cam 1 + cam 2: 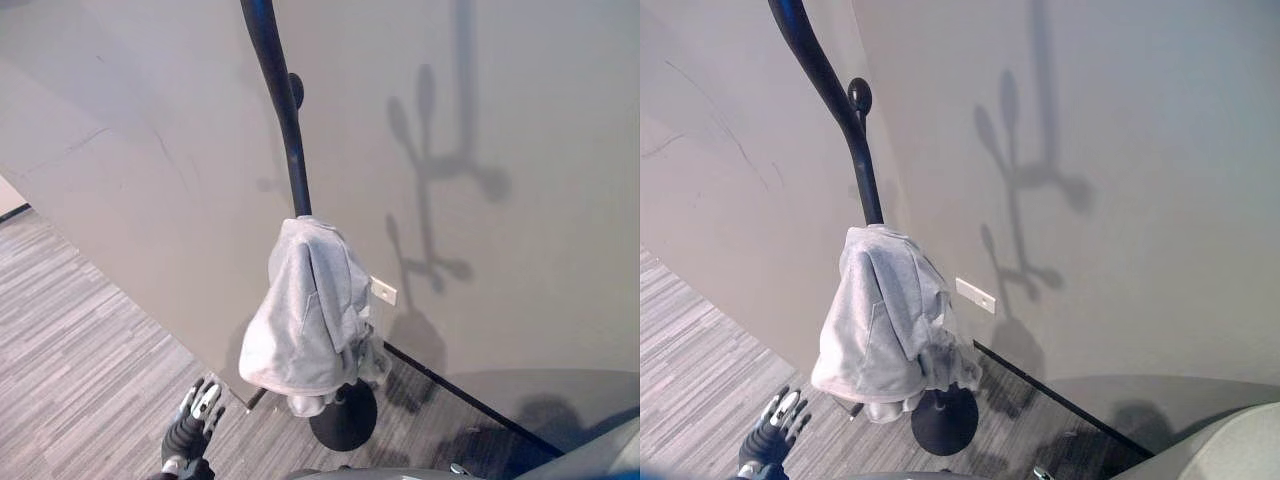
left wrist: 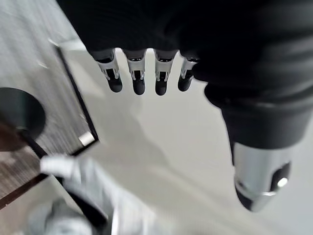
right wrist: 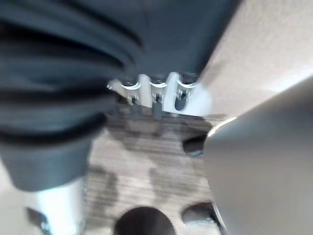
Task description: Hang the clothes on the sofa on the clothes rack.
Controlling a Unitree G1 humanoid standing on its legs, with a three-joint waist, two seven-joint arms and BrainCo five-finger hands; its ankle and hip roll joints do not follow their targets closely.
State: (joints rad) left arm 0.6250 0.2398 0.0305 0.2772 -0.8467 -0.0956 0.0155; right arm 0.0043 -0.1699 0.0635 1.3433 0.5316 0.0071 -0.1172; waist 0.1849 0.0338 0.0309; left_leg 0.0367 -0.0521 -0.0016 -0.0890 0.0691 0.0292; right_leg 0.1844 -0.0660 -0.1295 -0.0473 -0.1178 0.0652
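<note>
A light grey garment (image 1: 310, 310) hangs draped over a low hook of the black clothes rack (image 1: 285, 120), reaching down almost to the rack's round base (image 1: 345, 418). My left hand (image 1: 192, 425) is low at the lower left, apart from the cloth, fingers straight and holding nothing. In the left wrist view its fingers (image 2: 138, 76) point past the blurred grey garment (image 2: 83, 196) and the base (image 2: 19, 112). The right hand (image 3: 151, 93) hangs over the striped floor, fingers relaxed and empty.
The rack stands close to a plain grey wall with a white outlet plate (image 1: 384, 291) and a black skirting (image 1: 470, 400). A grey sofa corner (image 1: 1230, 445) shows at the lower right. Striped floor (image 1: 80, 340) spreads to the left.
</note>
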